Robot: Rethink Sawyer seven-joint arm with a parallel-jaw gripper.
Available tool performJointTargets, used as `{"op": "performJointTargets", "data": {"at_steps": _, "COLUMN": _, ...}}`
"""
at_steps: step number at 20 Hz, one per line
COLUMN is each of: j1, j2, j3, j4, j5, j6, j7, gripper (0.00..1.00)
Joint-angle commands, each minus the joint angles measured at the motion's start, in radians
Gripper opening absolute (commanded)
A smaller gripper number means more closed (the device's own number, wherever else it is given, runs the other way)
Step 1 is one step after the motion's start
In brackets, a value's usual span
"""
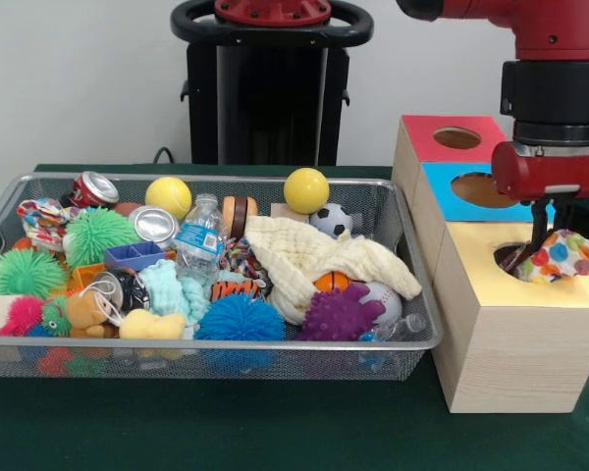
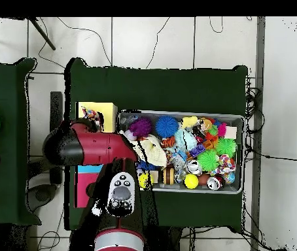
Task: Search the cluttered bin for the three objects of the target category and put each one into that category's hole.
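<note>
The polka-dot cloth sits bunched beside the gripper's fingers, which are pinched on its edge, right at the mouth of the hole in the yellow box.

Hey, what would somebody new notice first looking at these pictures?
Probably the wire bin heaped with bright toys, a cream cloth draped across its middle. Beside it, the red arm's gripper hangs over the hole in the yellow-topped box, with a polka-dot fabric piece at the hole's mouth.
</note>
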Motion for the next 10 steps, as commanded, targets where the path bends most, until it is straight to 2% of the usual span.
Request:
{"op": "performJointTargets", "data": {"at_steps": 1, "j1": -0.029, "j2": 0.081, "j3": 0.056, "j4": 0.079, "j5": -0.054, "j6": -0.072, "j7": 0.151, "gripper": 0.00}}
{"op": "performJointTargets", "data": {"at_steps": 10, "j1": -0.018, "j2": 0.096, "j3": 0.031, "j4": 0.070, "j5": -0.066, "j6": -0.114, "j7": 0.155, "gripper": 0.00}}
